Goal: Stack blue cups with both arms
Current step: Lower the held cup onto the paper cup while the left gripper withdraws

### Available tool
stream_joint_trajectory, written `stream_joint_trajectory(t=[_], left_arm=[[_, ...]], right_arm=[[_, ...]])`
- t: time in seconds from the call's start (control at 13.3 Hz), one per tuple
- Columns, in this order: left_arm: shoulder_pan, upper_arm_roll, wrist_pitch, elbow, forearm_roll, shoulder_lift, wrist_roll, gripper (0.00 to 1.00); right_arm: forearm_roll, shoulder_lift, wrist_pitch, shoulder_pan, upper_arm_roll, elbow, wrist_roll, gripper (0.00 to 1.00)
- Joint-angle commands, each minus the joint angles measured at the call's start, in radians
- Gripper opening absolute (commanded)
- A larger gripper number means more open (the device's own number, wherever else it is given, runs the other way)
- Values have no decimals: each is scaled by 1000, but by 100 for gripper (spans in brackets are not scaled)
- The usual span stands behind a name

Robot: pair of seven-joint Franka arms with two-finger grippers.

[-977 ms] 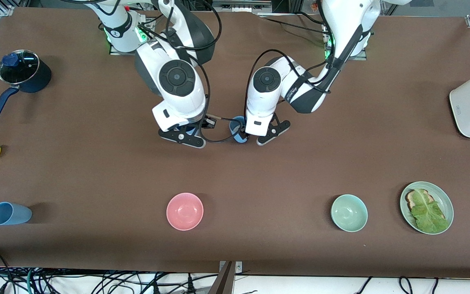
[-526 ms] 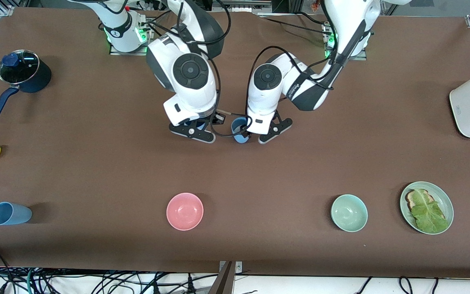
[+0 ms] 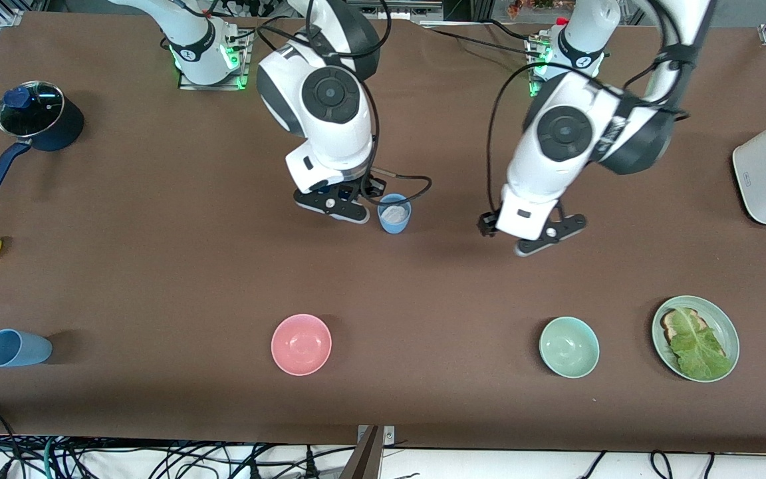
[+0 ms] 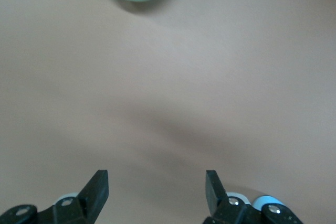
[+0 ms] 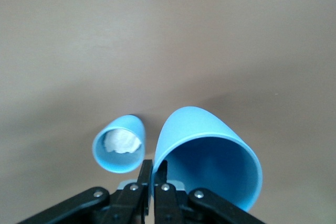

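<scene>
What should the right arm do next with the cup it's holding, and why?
Probably shift the right pincer sideways until its held cup is centred over the standing cup, then lower. The held cup hangs beside it, not above, and the left pincer is open, over bare table.

The left hand [image 3: 534, 234] lets go of the standing blue cup [image 3: 394, 213], now at centre frame, and swings away open toward right of centre; the right hand [image 3: 332, 203] carries its held cup [image 5: 210, 157] closer.

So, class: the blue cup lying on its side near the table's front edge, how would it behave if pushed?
The lying blue cup would probably roll, since its round wall rests on the table. Being tapered, it would likely curve, not run straight. It looks rigid and thin-walled, so probably light and easily shoved.
</scene>
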Motion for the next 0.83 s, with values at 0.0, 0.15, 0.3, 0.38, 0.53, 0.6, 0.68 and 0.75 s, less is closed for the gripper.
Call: stream_joint_trajectory(t=[0.0, 0.15, 0.3, 0.38, 0.53, 0.6, 0.68, 0.75], left_arm=[[81, -7, -81, 25, -29, -42, 180, 84], [147, -7, -127, 49, -37, -57, 306, 85], [212, -8, -162, 77, -37, -60, 432, 86], [241, -8, -181, 87, -37, -62, 484, 87], [296, -8, -210, 98, -38, -83, 593, 89], [318, -8, -225, 100, -50, -92, 644, 91], [337, -7, -237, 100, -57, -106, 685, 94], [348, -7, -245, 100, -57, -114, 708, 96]], right_arm=[[8, 33, 62, 32, -4, 51, 30, 0], [8, 51, 143, 47, -4, 61, 34, 0], [8, 100, 177, 62, -6, 106, 73, 0], [8, 123, 180, 64, -6, 127, 76, 0], [8, 131, 174, 69, -6, 129, 76, 0], [8, 134, 171, 75, -6, 127, 80, 0], [8, 136, 168, 87, -6, 124, 85, 0], [8, 144, 164, 87, -6, 123, 85, 0]])
